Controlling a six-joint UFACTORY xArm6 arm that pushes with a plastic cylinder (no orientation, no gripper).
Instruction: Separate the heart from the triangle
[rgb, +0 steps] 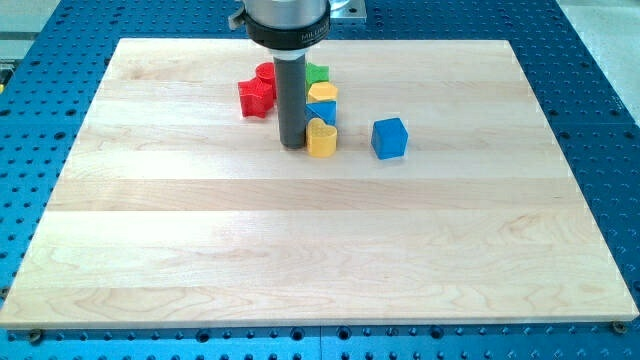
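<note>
Nearest you, the lower part of the desk carries no blocks; everything sits in the upper middle of the frame.

First comes my tip. The end effector is a bare rod with no jaws, so it neither opens nor closes and it clamps nothing. It stands just left of the yellow heart, close enough that you cannot tell whether they touch. The blue cube sits to the heart's right, apart from it.

Directly behind the heart is the blue triangle. Its shape is partly hidden, so I only judge it to be the triangle. The two look to be touching or nearly so. Behind it a second yellow block and then a green block continue the column toward the top of the frame. The red star and another red block lie on the rod's left side.

By my reading the separation is not yet done, since heart and triangle are crowded together. What is left is a push that carries the heart away, toward the frame's right or bottom, where the desk offers room. Watch that the cube is not caught.
</note>
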